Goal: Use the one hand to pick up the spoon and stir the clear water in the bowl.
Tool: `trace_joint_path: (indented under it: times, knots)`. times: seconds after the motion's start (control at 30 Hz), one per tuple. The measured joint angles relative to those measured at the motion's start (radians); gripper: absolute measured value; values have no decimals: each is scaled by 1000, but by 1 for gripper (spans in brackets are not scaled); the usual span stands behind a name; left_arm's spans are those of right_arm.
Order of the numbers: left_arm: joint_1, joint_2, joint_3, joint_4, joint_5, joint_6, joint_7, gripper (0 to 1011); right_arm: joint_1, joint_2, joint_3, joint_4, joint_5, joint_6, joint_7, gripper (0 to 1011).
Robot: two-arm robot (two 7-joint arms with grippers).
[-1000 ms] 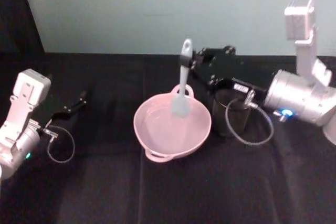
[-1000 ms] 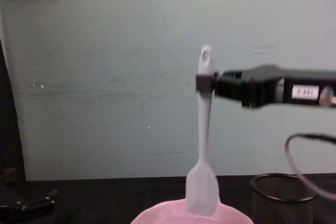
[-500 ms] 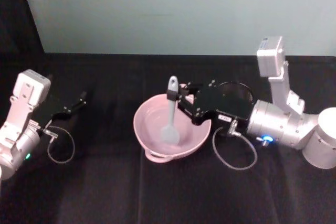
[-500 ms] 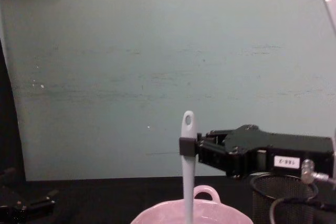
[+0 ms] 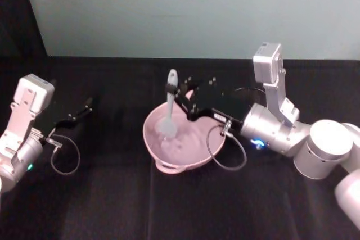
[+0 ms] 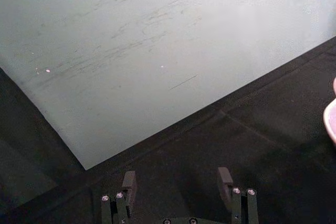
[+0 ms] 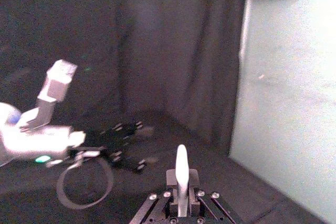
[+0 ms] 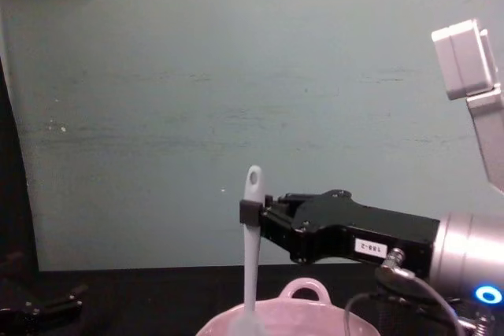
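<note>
Your right gripper (image 5: 172,88) reaches in over the bowl (image 5: 148,139), jaws clamped on the spoon (image 5: 169,111) high on its handle, just below the hole. The spoon hangs near upright with its head down in the water (image 5: 183,141), towards the bowl's left wall. Your left gripper (image 5: 85,107) lies parked well to the left, jaws apart.

Watch three hazards. With so high a grip, drag on the head may twist the slim handle in the jaws. A wide sweep may press the head against the wall and shove or tip the bowl. A quick stir may slop water over the rim. The cable (image 5: 209,147) looping at the right rim may also snag.
</note>
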Motion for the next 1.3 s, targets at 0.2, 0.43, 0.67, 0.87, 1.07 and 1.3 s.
trace_joint_path:
  times: [0.2,0.43,0.67,0.87,1.07,1.3]
  knots:
    - [0,0,0,0,0,0,0,1011,18,-39,28,71,-51,-60,-63,114]
    - [0,0,0,0,0,0,0,1011,16,-13,56,68,-86,-64,-80,114]
    - [0,0,0,0,0,0,0,1011,-37,57,92,-41,-72,-15,-48,114]
    - [0,0,0,0,0,0,0,1011,-102,115,120,-166,-6,63,6,114]
    - [0,0,0,0,0,0,0,1011,-137,131,114,-231,69,137,40,114]
    - [0,0,0,0,0,0,0,1011,-113,89,73,-202,94,156,43,114]
